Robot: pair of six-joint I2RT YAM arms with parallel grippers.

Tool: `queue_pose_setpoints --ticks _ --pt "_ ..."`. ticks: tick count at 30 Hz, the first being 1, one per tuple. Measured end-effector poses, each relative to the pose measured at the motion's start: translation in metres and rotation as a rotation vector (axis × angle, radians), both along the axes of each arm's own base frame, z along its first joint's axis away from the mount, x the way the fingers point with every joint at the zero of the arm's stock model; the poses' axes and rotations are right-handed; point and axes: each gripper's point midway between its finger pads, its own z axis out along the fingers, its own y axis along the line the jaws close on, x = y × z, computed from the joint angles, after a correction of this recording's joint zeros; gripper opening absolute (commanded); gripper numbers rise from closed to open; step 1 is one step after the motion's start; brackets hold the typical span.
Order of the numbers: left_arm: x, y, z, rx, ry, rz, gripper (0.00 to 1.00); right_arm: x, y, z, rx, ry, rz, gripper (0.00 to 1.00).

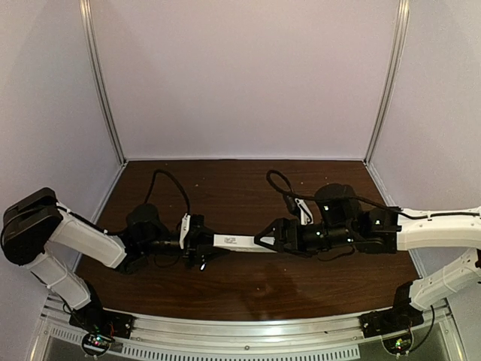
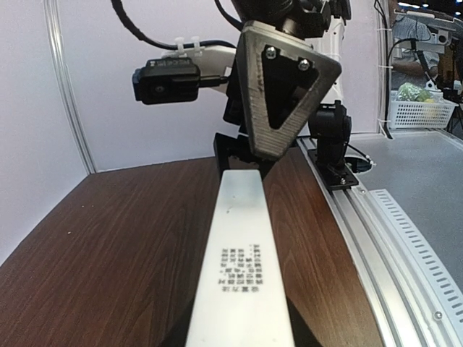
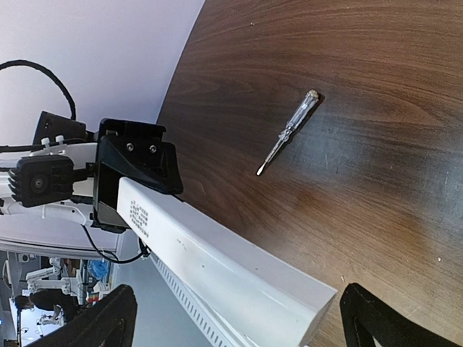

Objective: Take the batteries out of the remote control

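Note:
The remote control (image 1: 234, 241) is a slim white bar held level above the table between my two arms. My left gripper (image 1: 199, 242) is shut on its left end; in the left wrist view the remote (image 2: 242, 246) runs away from the gripper (image 2: 239, 334), printed text facing up. My right gripper (image 1: 269, 239) is at the other end. In the right wrist view its fingertips (image 3: 383, 318) stand wide apart on either side of the remote's end (image 3: 217, 253), open (image 3: 242, 318). No dark recess and no batteries show on the faces in view.
A small silvery screwdriver (image 3: 288, 131) lies on the brown wooden table (image 1: 240, 188) beyond the remote. A metal rail (image 1: 240, 327) runs along the near edge. White walls close in the left, back and right sides.

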Motion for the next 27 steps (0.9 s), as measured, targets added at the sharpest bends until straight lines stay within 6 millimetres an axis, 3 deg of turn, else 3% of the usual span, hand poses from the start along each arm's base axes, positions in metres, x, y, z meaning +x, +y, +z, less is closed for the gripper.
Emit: queue_pose_setpoints --ticks 8,18,27 --pt "0.0 0.0 0.006 -0.024 -0.013 0.0 0.0 0.006 -0.007 -0.005 -0.017 0.045 0.005 0.97" --pt "0.003 -0.004 -0.003 -0.027 -0.008 -0.002 0.0 0.012 0.012 -0.005 -0.011 0.092 0.047 0.9" --pt "0.007 -0.009 -0.005 -0.027 -0.008 -0.001 0.0 0.016 0.015 -0.013 -0.037 0.126 0.053 0.82"
